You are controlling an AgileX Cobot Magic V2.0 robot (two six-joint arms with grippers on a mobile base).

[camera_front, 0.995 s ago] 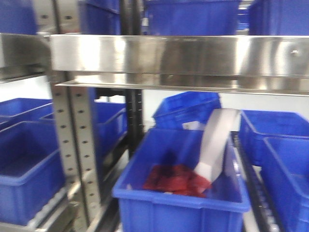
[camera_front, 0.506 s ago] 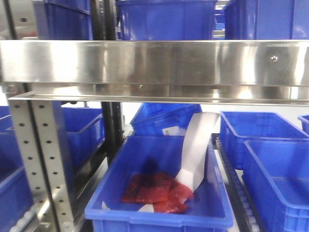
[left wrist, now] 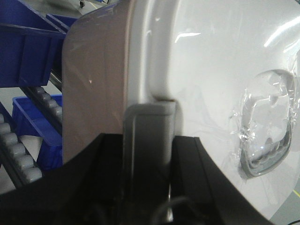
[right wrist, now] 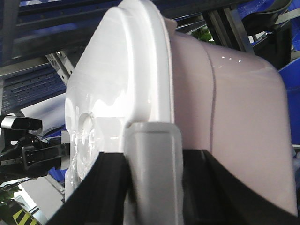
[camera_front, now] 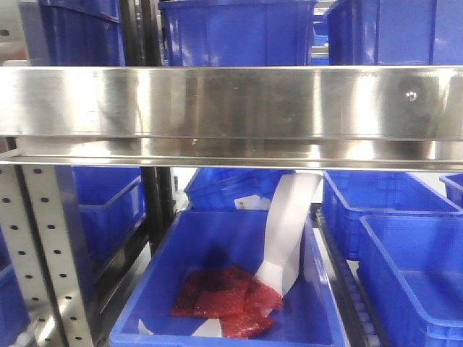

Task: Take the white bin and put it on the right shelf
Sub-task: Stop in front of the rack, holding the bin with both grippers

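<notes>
The white bin (left wrist: 211,70) fills the left wrist view, pinkish wall on the left, white lid with a film-wrapped handle recess on the right. My left gripper (left wrist: 148,140) is shut on a grey clip (left wrist: 149,126) at the bin's rim. In the right wrist view the white bin (right wrist: 234,117) shows its lid on the left and pale body on the right. My right gripper (right wrist: 153,159) is shut on another grey clip (right wrist: 152,140). The right shelf (camera_front: 231,101), a shiny steel rail with a small screw (camera_front: 411,95), crosses the front view. The bin is out of that view.
Blue crates (camera_front: 239,32) stand on the shelf above the rail. Below it, a blue crate (camera_front: 210,235) holds red packets (camera_front: 217,293) and a white strip (camera_front: 289,224). More blue crates (camera_front: 405,253) sit to the right. A perforated upright (camera_front: 40,246) stands left. Rollers (left wrist: 28,159) run lower left.
The front view has shifted right: the upright and the crates slid left in the picture, and the steel rail sits a little lower.
</notes>
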